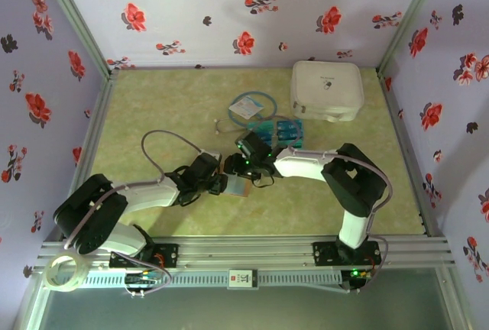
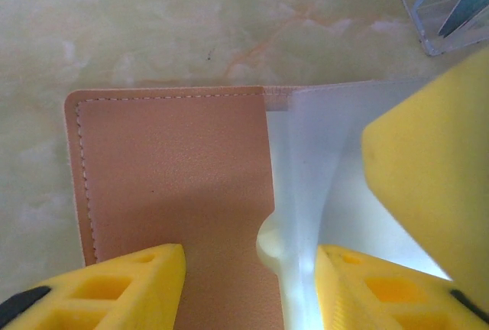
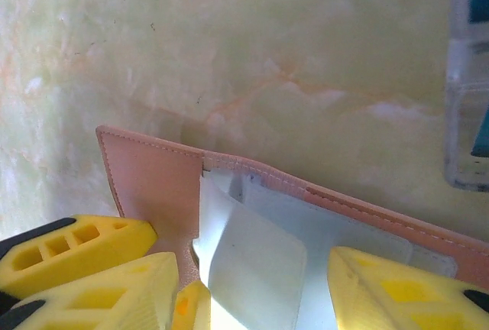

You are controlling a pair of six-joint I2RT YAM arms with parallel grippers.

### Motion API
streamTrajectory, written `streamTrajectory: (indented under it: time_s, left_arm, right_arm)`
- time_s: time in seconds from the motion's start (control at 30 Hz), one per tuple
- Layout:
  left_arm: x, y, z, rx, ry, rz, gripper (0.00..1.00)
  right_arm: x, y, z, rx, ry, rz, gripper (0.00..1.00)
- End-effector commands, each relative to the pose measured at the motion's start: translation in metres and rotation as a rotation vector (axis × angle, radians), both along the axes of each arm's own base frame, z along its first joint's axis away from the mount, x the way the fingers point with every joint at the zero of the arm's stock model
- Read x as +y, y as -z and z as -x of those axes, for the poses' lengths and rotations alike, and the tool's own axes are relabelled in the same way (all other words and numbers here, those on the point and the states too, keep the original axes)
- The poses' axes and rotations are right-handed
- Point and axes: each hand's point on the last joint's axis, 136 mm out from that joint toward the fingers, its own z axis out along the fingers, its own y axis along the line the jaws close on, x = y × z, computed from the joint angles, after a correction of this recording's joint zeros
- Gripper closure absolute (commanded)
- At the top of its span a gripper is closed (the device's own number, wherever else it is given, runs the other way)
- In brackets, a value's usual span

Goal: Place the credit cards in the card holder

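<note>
Two grippers meet near the middle of the table. The left gripper and right gripper close in on the wallet from either side. Wallet lies flat and opened. Cards, a teal cluster, sit just beyond it toward the far edge, apart from the wallet. A white packet with blue looped tubing lies just left of the cards. White case in the far right corner. Tape roll on the rail at the near left corner.

Left wrist: left gripper has its jaws spread wide, pinching nothing. One finger is over the wallet's brown flap, the other over the clear sleeve. A yellow finger of the other arm enters from the right. A clear box holding a teal card lies beyond the wallet.

Right wrist: right gripper also has its jaws spread, nothing between them but the wallet's clear pocket below. Cannot tell whether the fingers touch it. The clear box is at the right.
</note>
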Motion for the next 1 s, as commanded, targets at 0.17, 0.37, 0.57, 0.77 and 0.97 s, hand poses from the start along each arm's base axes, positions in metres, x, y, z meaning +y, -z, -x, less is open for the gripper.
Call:
streamTrajectory:
  time_s: [0.17, 0.37, 0.57, 0.77, 0.97]
  left_arm:
    - [0.019, 0.002, 0.022, 0.050, -0.005, -0.033, 0.35]
    - [0.021, -0.062, 0.013, -0.111, -0.061, 0.118, 0.08]
    - [0.040, -0.098, 0.010, -0.210, -0.141, 0.180, 0.00]
    - [0.050, -0.103, 0.010, -0.224, -0.191, 0.180, 0.00]
    - [0.055, -0.094, 0.012, -0.196, -0.217, 0.155, 0.00]
  right_arm:
    - [0.027, -0.035, -0.008, -0.025, -0.005, -0.120, 0.46]
    - [0.046, -0.043, -0.010, -0.005, -0.012, -0.187, 0.46]
    - [0.072, -0.046, -0.012, 0.011, -0.028, -0.234, 0.46]
    - [0.091, -0.029, -0.016, 0.035, -0.032, -0.235, 0.46]
    - [0.099, -0.022, -0.017, 0.046, -0.035, -0.261, 0.46]
